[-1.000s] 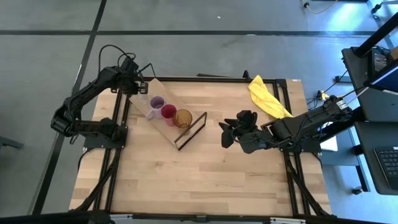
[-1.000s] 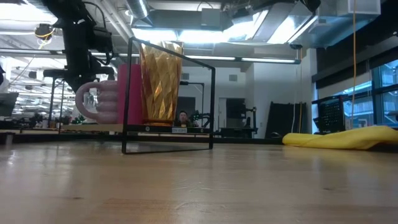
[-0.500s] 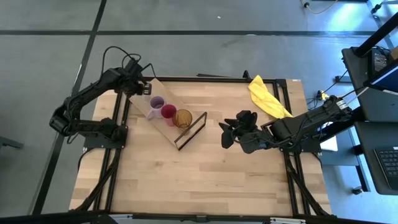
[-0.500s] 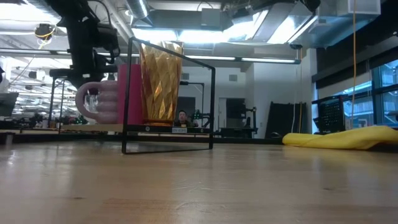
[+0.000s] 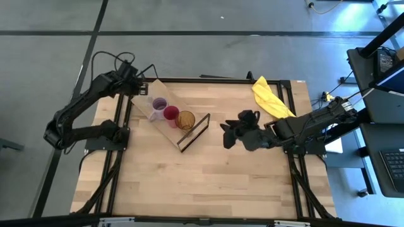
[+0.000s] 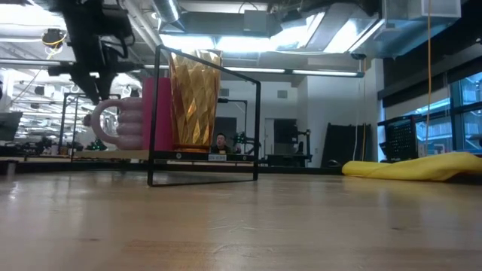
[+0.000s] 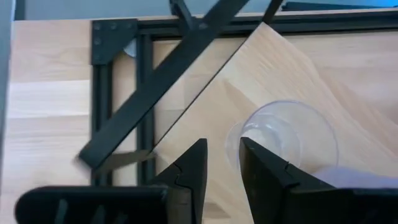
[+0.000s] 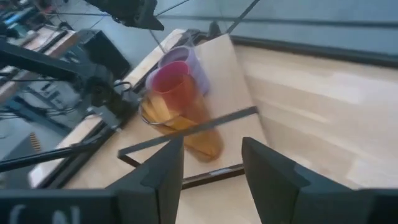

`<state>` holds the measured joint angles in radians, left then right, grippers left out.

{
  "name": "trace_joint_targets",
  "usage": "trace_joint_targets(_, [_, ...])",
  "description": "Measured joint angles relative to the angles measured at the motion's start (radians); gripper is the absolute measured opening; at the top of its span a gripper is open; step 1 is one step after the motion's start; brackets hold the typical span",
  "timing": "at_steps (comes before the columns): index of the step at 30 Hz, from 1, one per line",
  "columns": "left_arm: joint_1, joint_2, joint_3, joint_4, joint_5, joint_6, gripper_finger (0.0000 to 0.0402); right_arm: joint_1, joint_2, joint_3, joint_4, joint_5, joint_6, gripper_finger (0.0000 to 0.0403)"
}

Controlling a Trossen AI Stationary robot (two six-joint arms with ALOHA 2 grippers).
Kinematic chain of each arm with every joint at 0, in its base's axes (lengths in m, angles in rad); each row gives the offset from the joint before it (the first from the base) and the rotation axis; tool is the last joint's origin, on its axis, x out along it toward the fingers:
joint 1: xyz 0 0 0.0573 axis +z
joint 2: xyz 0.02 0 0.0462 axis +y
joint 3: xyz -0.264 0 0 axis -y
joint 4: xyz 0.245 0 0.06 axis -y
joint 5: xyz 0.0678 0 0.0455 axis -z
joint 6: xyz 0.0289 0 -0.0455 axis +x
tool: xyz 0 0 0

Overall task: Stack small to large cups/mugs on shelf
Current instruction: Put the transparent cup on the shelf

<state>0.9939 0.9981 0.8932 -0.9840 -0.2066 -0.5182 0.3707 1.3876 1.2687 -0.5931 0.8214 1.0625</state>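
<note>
1. Left tool (image 5: 140, 87), at the shelf's (image 7: 273, 68) far-left end: a second ago it stood closed over the clear glass (image 7: 287, 134); now its fingers (image 7: 189, 171) are parted and raised, and the glass stands free on the board.
2. Row on the shelf, left to right: clear glass, purple mug (image 5: 158, 105), red cup (image 5: 171, 113), amber tumbler (image 5: 185, 120) against the black wire frame (image 5: 194, 132). Judgement: small-to-large order looks complete.
3. Right tool (image 5: 228, 133), just starting to move, is part open and empty over the worktop (image 5: 208, 183).
4. Yellow cloth (image 5: 270, 96) lies well apart.
</note>
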Motion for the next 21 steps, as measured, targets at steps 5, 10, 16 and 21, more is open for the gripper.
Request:
trace_joint_targets(5, [-0.014, -0.102, 0.000, -0.067, -0.038, -0.004, 0.0087, -0.105, 0.029, 0.000, 0.186, -0.205, -0.114, 0.0133])
trace_joint_targets(10, [-0.048, -0.193, 0.000, -0.083, -0.043, -0.063, 0.0087, -0.220, 0.056, 0.000, 0.430, -0.362, -0.222, 0.0030])
trace_joint_targets(16, [-0.074, -0.229, 0.000, -0.124, -0.069, -0.082, 0.0058, -0.368, 0.060, 0.000, 0.519, -0.494, -0.205, 0.0007])
trace_joint_targets(21, [-0.112, -0.230, 0.000, -0.133, -0.045, -0.101, 0.0006, -0.443, 0.060, 0.000, 0.552, -0.533, -0.209, 0.0011])
